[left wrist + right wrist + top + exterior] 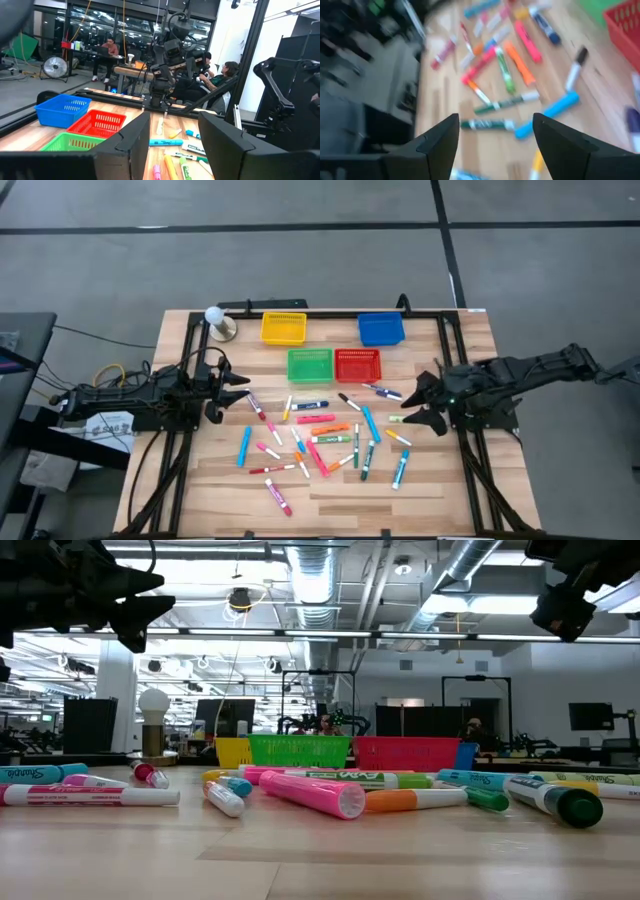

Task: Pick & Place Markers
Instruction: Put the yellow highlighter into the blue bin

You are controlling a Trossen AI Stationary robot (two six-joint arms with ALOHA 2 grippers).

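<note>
Thin capped felt-tip markers [320, 442] are lying scattered across the middle of the wooden tabletop [450, 500]. Four small square mesh baskets [332, 348] are sitting behind them. The left tool [238, 387] and right tool [418, 404] are flanking the scatter.

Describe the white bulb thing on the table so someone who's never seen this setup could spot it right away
Start at the row of mesh baskets along the table's far edge and find the yellow basket at its left end. Just left of it, near the table's far left corner, stands the bulb: a white globe on a round brass-coloured base. It is the only round, upright thing there; the markers lie flat mid-table.
</note>
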